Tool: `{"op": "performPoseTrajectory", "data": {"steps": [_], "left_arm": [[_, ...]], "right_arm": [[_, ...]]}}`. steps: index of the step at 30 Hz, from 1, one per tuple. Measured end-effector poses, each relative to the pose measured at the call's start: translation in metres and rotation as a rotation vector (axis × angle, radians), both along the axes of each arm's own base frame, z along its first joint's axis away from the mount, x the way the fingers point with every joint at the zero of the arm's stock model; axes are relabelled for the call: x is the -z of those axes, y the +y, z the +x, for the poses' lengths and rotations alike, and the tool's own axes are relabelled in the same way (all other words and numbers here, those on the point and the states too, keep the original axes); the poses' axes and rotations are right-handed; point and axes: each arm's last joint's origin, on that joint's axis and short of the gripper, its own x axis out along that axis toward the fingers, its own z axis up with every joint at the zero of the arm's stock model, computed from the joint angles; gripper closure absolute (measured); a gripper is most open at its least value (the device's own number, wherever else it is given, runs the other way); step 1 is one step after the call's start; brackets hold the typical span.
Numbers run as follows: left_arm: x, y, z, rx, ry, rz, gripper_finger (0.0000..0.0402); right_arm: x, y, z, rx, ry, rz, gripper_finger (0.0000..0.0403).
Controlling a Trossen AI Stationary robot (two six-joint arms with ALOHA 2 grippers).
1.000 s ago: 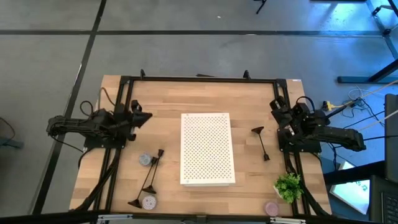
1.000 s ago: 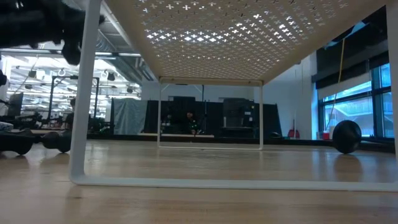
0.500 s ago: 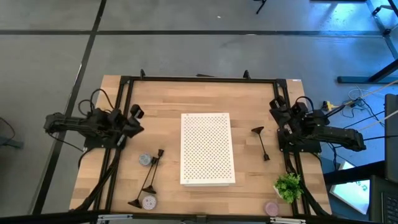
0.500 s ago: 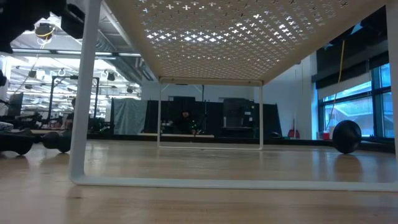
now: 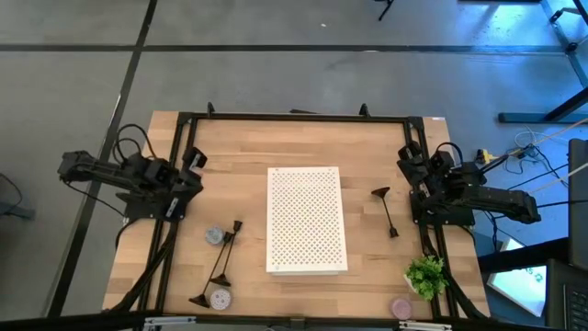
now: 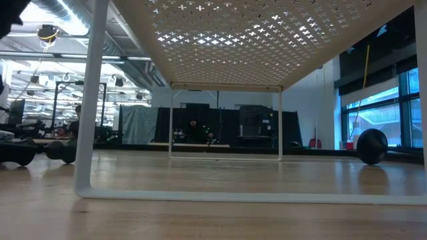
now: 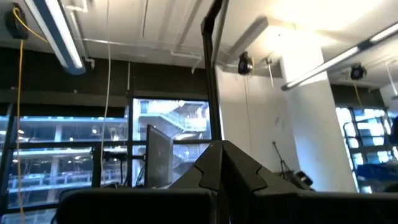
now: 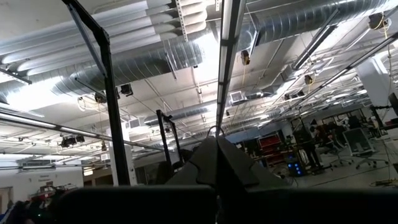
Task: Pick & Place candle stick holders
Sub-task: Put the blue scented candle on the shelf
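1. Overhead, the wooden table (image 5: 239,152) filled the middle of the high view, with a white perforated rack (image 5: 306,219) standing at its centre.
2. The left end effector (image 5: 196,158) sat at the left edge of the table, its fingers closed together and holding nothing.
3. The right end effector (image 5: 405,158) was parked at the right edge of the table, likewise shut and empty.
4. Two candle stick holders (image 5: 220,260) lay on their sides in the lower left of the high view, to the left of the rack, their stems close together.
5. A third candle stick holder (image 5: 386,211) lay on its side just to the right of the rack, between it and the right arm.
6. Two small round pale candles (image 5: 215,236) lay near the left pair, one beside their upper ends and one by the lower base.
7. A small green plant (image 5: 425,274) stood in the lower right of the table, with another pale round candle (image 5: 401,308) below it at the table's edge.
8. In the low view, the rack's white leg (image 6: 90,100) rose at the left, and a dark round base (image 6: 371,146) showed at the far right.
9. Both wrist views looked up at ceiling and room, each with closed dark fingers (image 7: 221,171) meeting in the middle.
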Motion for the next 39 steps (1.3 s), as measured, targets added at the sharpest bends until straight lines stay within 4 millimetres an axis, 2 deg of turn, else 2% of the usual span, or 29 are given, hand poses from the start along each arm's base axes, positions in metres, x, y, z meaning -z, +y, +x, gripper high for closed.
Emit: {"op": "performPoseTrajectory", "data": {"steps": [6, 13, 20, 30, 36, 39], "left_arm": [[-0.012, -0.008, 0.023, 0.028, 0.112, 0.018, 0.0397], [-0.02, -0.01, 0.045, 0.0, 0.515, -0.053, 0.0389], [-0.027, -0.017, 0.056, -0.013, 0.858, -0.124, 0.0341], [-0.011, -0.033, 0.055, -0.33, 1.521, -0.214, 0.026], [0.013, -0.032, 0.047, -0.51, 1.895, -0.358, 0.0221], [0.022, -0.036, 0.048, -0.546, 2.017, -0.383, 0.0203]], "right_arm": [[0.0, 0.0, 0.0, 0.0, 0.004, 0.0, 0.0402], [0.0, 0.0, 0.0, -0.001, 0.004, 0.0, 0.0402], [0.001, 0.0, 0.0, 0.0, 0.007, 0.001, 0.0402], [0.001, 0.0, 0.0, -0.001, 0.008, 0.001, 0.0402], [0.001, 0.0, 0.001, -0.001, 0.019, 0.002, 0.0402], [0.002, 0.0, 0.001, 0.0, 0.02, 0.002, 0.0402]]}}
